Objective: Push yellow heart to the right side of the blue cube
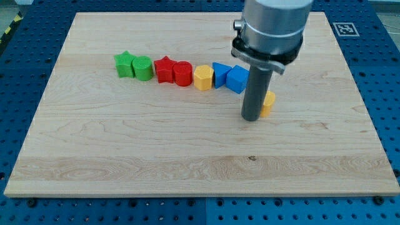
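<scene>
The yellow heart (269, 103) lies just right of my rod, mostly hidden behind it; only its right edge shows. My tip (252, 117) rests on the board touching the heart's left side. The blue cube (237, 79) sits just above and left of the tip, close to the heart. A second blue block (220, 72) adjoins the cube's left side.
A row of blocks runs left from the blue ones: a yellow hexagon (202, 78), a red cylinder (182, 74), a red star (164, 68), a green cylinder (143, 67) and a green star (124, 64). The wooden board (187, 156) ends at a blue pegboard surround.
</scene>
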`<state>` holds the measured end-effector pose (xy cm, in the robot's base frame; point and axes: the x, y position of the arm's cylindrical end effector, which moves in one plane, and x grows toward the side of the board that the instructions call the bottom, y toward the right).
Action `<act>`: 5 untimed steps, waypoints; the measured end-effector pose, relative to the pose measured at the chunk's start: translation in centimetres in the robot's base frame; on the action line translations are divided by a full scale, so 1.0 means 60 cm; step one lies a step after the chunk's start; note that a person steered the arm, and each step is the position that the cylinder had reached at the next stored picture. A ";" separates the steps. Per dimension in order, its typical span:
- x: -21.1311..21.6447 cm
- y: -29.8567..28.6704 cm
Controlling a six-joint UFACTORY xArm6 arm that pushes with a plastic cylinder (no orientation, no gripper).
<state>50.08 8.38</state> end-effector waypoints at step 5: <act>-0.003 0.056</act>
<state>49.92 11.75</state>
